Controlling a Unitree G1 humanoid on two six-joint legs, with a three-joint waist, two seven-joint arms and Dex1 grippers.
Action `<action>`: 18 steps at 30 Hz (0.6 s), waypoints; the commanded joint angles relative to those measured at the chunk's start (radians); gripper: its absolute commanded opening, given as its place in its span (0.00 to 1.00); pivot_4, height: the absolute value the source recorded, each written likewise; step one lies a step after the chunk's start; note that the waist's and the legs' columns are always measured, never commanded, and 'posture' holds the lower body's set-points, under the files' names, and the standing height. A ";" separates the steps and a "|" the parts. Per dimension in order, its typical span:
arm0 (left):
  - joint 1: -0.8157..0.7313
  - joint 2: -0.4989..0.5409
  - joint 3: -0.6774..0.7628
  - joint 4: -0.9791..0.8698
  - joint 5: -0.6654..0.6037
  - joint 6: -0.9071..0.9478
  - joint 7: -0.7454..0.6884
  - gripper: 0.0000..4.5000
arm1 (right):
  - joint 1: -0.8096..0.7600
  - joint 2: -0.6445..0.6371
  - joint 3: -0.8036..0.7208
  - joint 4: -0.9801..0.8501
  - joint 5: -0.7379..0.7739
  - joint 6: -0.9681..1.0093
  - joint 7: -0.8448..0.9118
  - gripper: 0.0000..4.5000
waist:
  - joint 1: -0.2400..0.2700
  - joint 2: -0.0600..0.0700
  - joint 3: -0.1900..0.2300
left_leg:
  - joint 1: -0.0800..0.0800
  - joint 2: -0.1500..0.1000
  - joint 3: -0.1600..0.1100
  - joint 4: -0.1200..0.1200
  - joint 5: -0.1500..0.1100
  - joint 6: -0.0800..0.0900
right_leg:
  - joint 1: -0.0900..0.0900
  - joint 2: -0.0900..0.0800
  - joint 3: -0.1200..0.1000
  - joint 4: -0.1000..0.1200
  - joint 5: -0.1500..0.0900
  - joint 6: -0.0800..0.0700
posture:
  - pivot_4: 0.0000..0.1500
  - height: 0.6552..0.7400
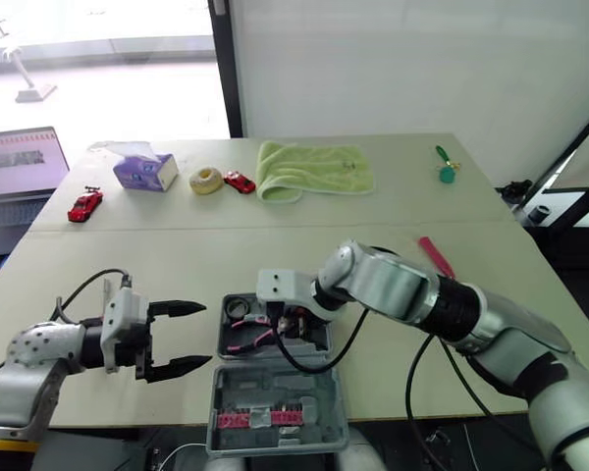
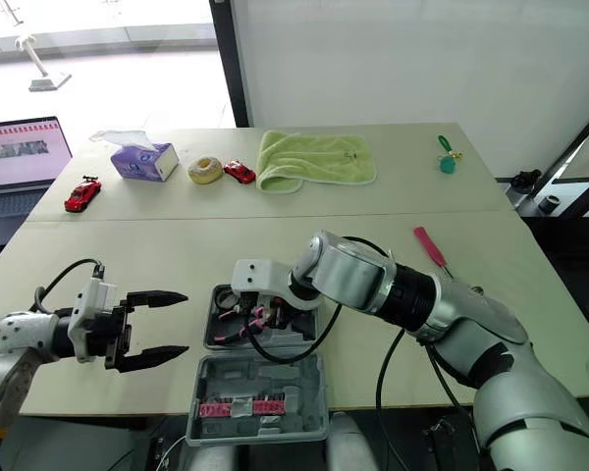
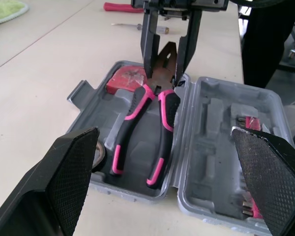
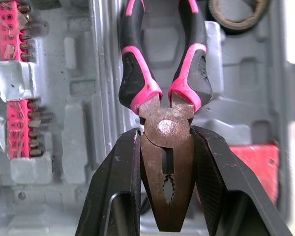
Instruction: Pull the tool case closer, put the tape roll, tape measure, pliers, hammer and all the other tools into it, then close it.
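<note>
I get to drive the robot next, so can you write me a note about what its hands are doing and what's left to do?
Right hand: shut on the metal head of the pliers, whose handles lie in the open tool case.
Left hand: open, beside the case, holding nothing.
Done: the case sits at the near edge of the table. The tape roll and a red item, probably the tape measure, are inside.
Left: let go of the pliers, pack the pink-handled tool lying by the right arm and any others, then close the case.

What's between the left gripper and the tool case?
Only bare table separates the left gripper from the tool case, as the right eye view shows.
</note>
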 commanded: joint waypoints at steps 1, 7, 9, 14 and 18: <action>-0.011 0.011 0.043 0.022 -0.004 -0.044 -0.003 1.00 | 0.010 0.029 -0.009 0.014 -0.021 -0.030 0.008 0.22 | -0.001 0.000 0.000 | 0.000 0.000 0.000 0.000 0.000 0.000 | 0.000 0.000 0.000 0.000 0.000 0.000 | 1.00 1.00; -0.029 0.019 0.045 0.057 -0.003 -0.087 -0.017 1.00 | 0.048 0.065 -0.006 0.072 -0.062 -0.068 0.010 0.22 | -0.004 0.000 0.000 | 0.000 0.000 0.000 0.001 0.000 0.000 | 0.000 0.001 0.000 0.001 0.000 0.000 | 1.00 1.00; -0.025 0.025 0.045 0.059 -0.008 -0.090 -0.030 1.00 | 0.058 0.071 -0.006 0.087 -0.079 -0.088 0.012 0.22 | -0.006 0.000 0.000 | 0.000 0.000 0.000 0.001 0.000 0.000 | -0.001 0.001 0.000 0.002 0.000 0.000 | 1.00 1.00; -0.013 0.024 0.058 0.083 -0.001 -0.118 -0.033 1.00 | 0.090 0.076 -0.017 0.134 -0.118 -0.144 0.015 0.22 | -0.010 0.000 0.000 | 0.001 0.000 -0.001 0.001 0.000 0.000 | -0.001 0.001 0.000 0.002 0.000 0.000 | 1.00 1.00; -0.007 0.024 0.054 0.076 -0.001 -0.123 -0.025 1.00 | 0.112 0.081 -0.034 0.152 -0.138 -0.182 0.019 0.22 | -0.011 0.000 0.000 | 0.001 0.000 -0.002 0.001 0.000 0.000 | -0.001 0.001 0.000 0.002 0.000 0.000 | 1.00 1.00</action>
